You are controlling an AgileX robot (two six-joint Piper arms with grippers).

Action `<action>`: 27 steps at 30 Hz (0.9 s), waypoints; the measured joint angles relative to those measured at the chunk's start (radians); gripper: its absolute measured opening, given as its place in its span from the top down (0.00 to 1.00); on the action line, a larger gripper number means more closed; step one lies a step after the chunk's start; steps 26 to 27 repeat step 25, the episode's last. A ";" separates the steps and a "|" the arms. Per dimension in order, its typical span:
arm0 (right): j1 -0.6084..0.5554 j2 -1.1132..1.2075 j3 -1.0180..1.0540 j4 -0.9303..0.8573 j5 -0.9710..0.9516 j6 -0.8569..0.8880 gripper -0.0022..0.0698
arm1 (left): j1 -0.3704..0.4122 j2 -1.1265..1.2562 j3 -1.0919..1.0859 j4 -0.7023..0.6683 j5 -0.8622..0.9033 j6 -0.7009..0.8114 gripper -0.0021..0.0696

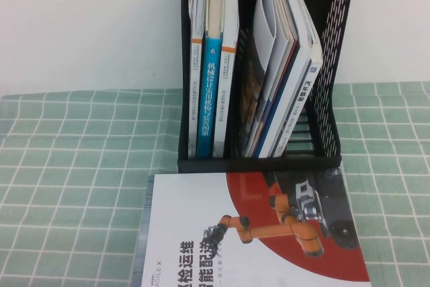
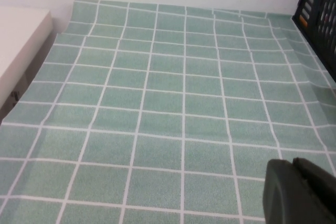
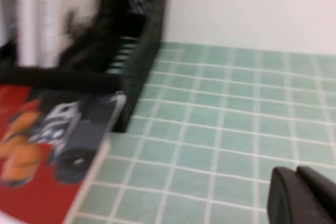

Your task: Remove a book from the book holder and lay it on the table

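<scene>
While the book (image 1: 248,233) already lies flat on the table (image 1: 74,166), white cover up with the dark red circle and orange robot arm showing, its far edge sits right against the foot of the book holder (image 1: 259,163). Judging from that, the laying-down looks done; what's left is backing the arms off clean.

Neither arm shows in the high view. Right gripper (image 3: 307,195) is well above bare green cloth, beside the book's right edge and apart from it, jaws clenched on nothing. Left gripper (image 2: 302,192) hovers over empty grid cloth well left of the holder; its fingertips sit together, so it reads as closed, holding nothing.

To finish well: pull the right gripper up and away from the book, not sideways across the cover, so it doesn't drag or spin it. Keep clear of the holder's perforated side wall. The leaning stack of magazines (image 1: 285,65) in the right compartment looks loose, and a knock could tip it out. Blue-spined book (image 1: 212,92) in the left compartment stands upright; leave it. Near end of the book is cut off by the frame, so can't tell if it overhangs the table edge.
</scene>
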 joint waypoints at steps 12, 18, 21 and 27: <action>-0.124 0.000 0.174 -0.159 -0.206 0.068 0.97 | 0.000 0.000 0.000 -0.002 0.000 0.009 0.97; -0.124 0.000 0.185 -0.164 -0.123 0.072 0.97 | 0.000 0.000 0.000 -0.002 0.000 0.009 0.97; -0.124 0.000 0.185 -0.168 -0.121 0.069 0.97 | 0.000 0.000 0.000 -0.004 0.000 0.009 0.97; -0.124 0.000 0.185 -0.163 -0.121 0.031 0.97 | 0.000 0.000 0.000 -0.004 0.000 0.009 0.97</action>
